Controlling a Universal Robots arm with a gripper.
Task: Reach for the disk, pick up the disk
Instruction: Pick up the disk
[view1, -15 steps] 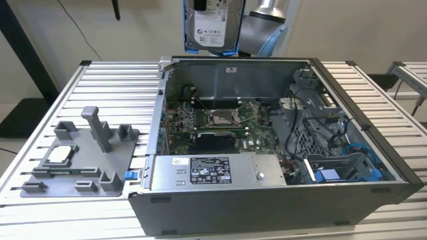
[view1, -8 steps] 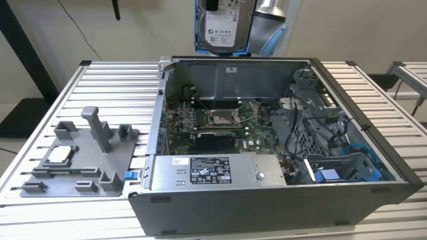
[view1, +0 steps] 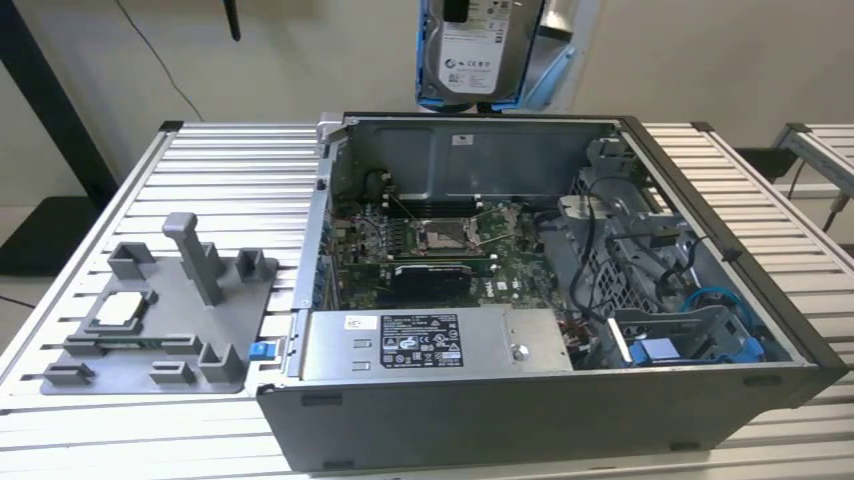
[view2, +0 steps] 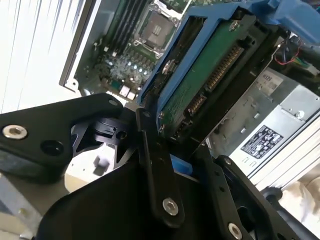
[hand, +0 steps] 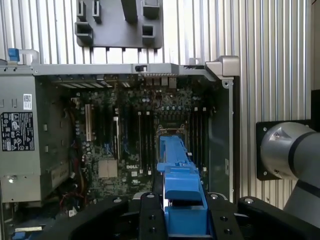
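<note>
One hand (view2: 172, 165) grips the disk (view1: 478, 50), its black fingers (view2: 159, 180) clamped on the blue frame. In the exterior view the disk hangs upright in the air above the far wall of the open computer case (view1: 747, 300), well clear of the motherboard (view1: 434, 250). Left of the case, a grey fixture tray (view1: 147, 340) sits on the ribbed surface (view1: 227, 180).

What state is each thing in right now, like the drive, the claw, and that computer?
disk: lifted high above the case, held upright
gripper: shut on the disk's blue frame
computer case: lying flat, side panel off, motherboard exposed
processor socket: uncovered
grey fixture tray: on the table beside the case, a small chip resting in it
</note>
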